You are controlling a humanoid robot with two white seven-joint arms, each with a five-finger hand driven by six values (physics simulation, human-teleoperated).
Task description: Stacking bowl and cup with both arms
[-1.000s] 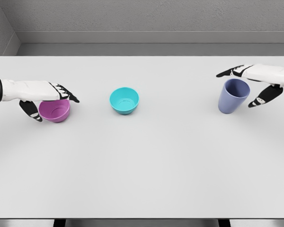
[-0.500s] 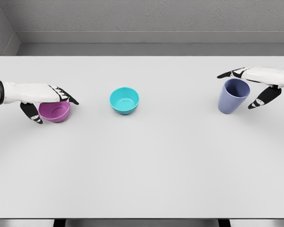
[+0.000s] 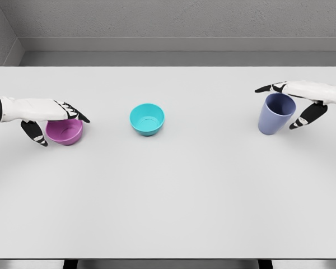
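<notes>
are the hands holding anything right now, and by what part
The left hand wraps the purple bowl at its rim; the right hand brackets the blue cup near its rim. Firm grip cannot be told.

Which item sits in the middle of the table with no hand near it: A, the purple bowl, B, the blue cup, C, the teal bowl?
C: the teal bowl stands alone at the centre, while the left hand is at the purple bowl and the right hand at the blue cup.

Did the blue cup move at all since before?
No. The blue cup sits at the same spot near the right edge of the table, the same way off from the teal bowl. Only the right hand beside it shifted slightly.
</notes>
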